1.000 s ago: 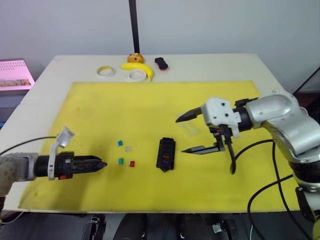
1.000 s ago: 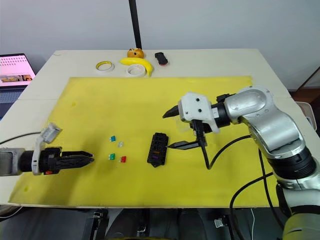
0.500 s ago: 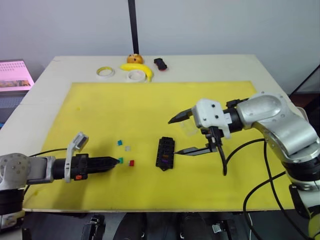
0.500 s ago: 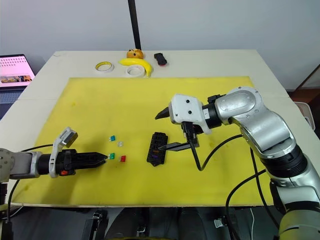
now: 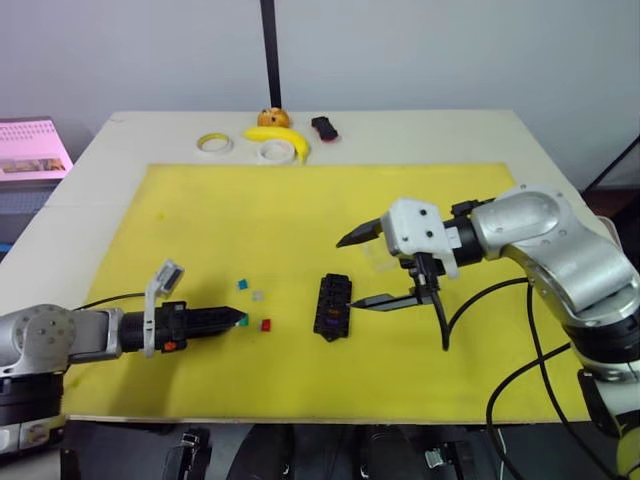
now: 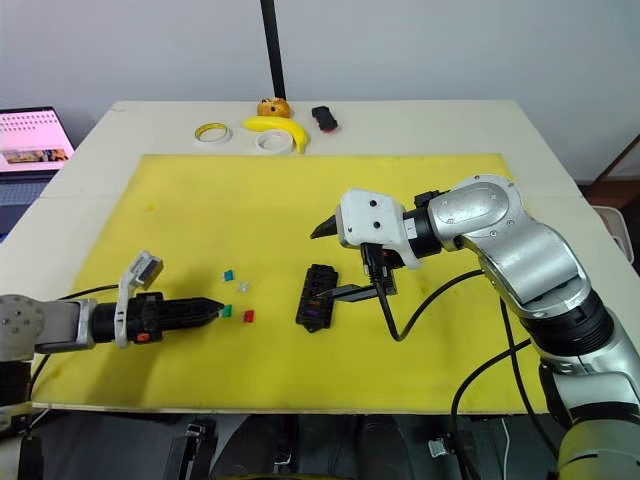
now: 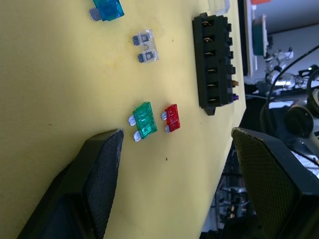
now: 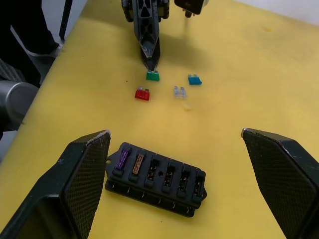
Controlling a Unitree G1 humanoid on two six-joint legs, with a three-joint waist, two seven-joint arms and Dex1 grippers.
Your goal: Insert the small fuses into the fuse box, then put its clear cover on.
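While both grippers gape wide and empty, left gripper [image 5: 238,320] tips near the green fuse [image 7: 144,120]. Loose fuses: four — green, red fuse [image 7: 172,117], clear fuse [image 7: 146,46], teal fuse [image 7: 106,9]. Fuse box [image 8: 155,179]: six slots, two fuses seated; right gripper [image 5: 355,270] alongside.

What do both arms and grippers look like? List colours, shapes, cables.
Right arm: rounded silver shell, white block at the wrist, loose black cables beneath. Left arm: grey, black wrist section, white bracket, red-orange mark. Right gripper and left gripper: two black tapered fingers with textured pads.

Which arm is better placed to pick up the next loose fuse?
Left. Its pincer is open, aimed at the green fuse just ahead of its fingertips, with the red fuse beside it. The right pincer hangs open over the fuse box.
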